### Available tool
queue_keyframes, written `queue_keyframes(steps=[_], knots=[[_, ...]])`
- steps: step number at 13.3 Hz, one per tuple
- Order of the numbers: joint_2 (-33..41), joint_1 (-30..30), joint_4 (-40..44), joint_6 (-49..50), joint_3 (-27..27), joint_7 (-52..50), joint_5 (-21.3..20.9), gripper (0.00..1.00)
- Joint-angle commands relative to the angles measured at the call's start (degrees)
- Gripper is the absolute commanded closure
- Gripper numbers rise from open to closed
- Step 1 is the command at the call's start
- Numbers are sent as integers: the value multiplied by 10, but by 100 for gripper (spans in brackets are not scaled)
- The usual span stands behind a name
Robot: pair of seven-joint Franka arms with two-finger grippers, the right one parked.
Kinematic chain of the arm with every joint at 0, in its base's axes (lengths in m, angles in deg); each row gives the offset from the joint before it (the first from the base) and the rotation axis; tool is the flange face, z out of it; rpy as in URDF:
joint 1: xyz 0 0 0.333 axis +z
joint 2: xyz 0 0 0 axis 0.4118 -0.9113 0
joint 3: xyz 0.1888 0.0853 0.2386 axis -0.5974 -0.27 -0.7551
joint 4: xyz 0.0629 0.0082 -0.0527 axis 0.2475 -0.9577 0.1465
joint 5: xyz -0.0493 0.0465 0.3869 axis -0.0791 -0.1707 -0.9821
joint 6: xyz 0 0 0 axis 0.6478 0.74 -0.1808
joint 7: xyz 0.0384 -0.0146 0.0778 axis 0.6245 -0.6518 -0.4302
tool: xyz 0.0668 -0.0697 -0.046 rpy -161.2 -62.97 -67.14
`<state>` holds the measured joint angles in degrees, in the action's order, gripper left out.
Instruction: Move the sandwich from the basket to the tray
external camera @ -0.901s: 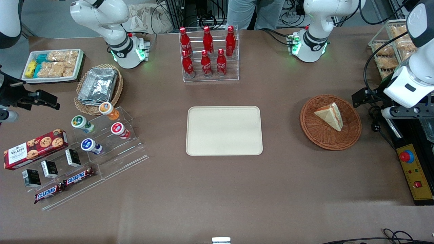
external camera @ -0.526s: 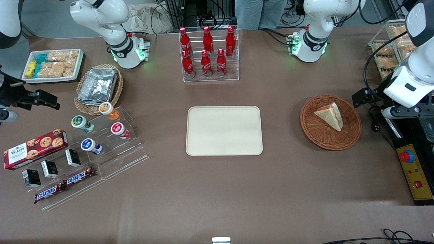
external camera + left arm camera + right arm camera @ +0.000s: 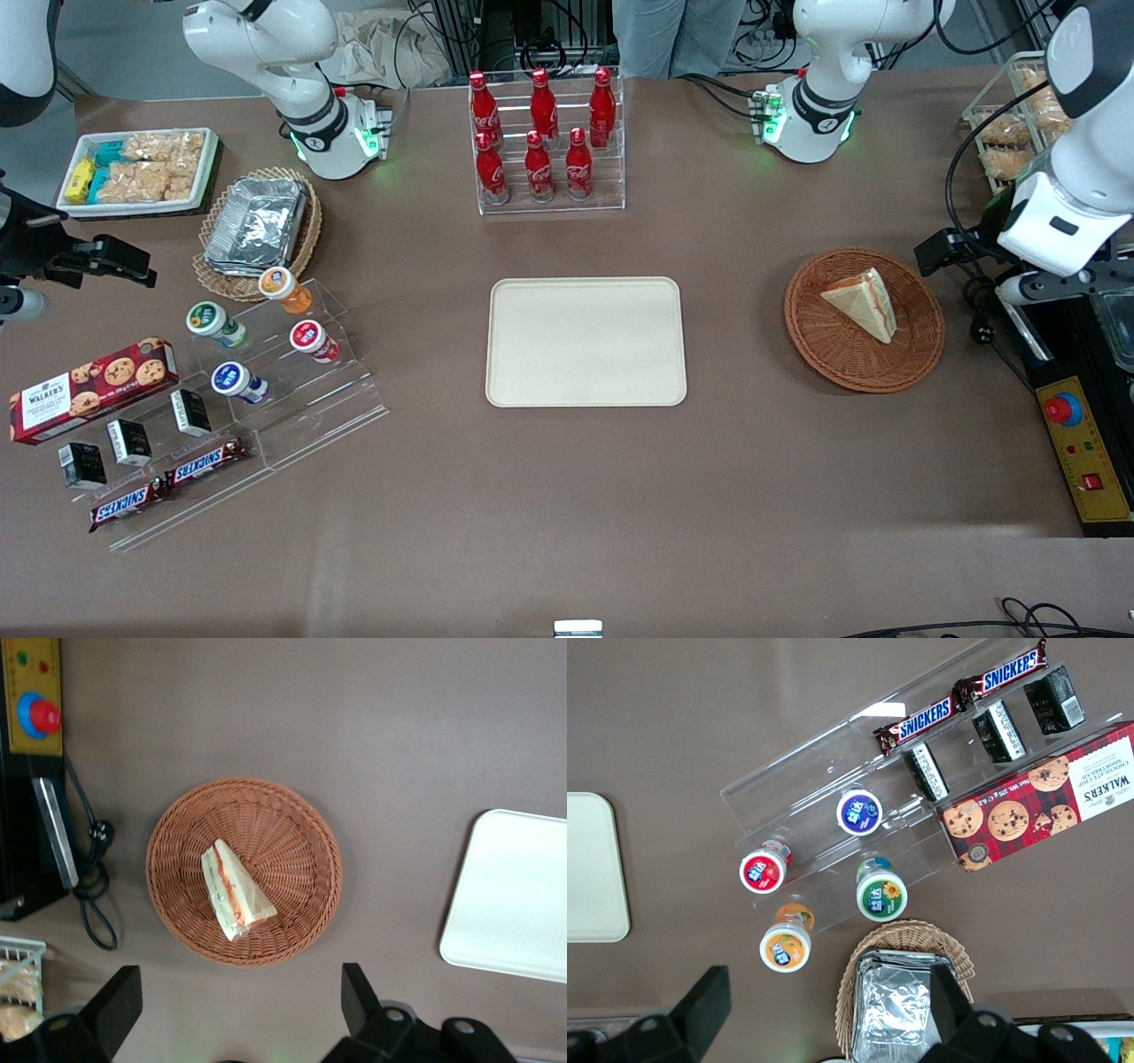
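- We see the sandwich (image 3: 236, 890) lying in the basket (image 3: 301, 828), well apart from the tray (image 3: 586, 341).
- Our tool (image 3: 235, 1010) hangs above the bench (image 3: 567, 496) near the basket, fingers spread, holding nothing.

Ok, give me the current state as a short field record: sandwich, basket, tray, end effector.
sandwich: wedge lying in the basket, not grasped
basket: round brown wicker, toward the working arm's end of the table
tray: cream rectangle, nothing on it, mid-table
end effector: open, hanging above the table beside the basket, touching nothing
task step: pick not yet begun
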<state>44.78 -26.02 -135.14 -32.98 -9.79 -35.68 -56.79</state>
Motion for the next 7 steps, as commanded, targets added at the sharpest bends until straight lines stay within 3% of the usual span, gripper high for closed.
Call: queue_keyframes(steps=[1, 7], knots=[[86, 4, -119, -62, 4, -51, -8, 0], [146, 8, -241, -128, 0, -99, -8, 0]])
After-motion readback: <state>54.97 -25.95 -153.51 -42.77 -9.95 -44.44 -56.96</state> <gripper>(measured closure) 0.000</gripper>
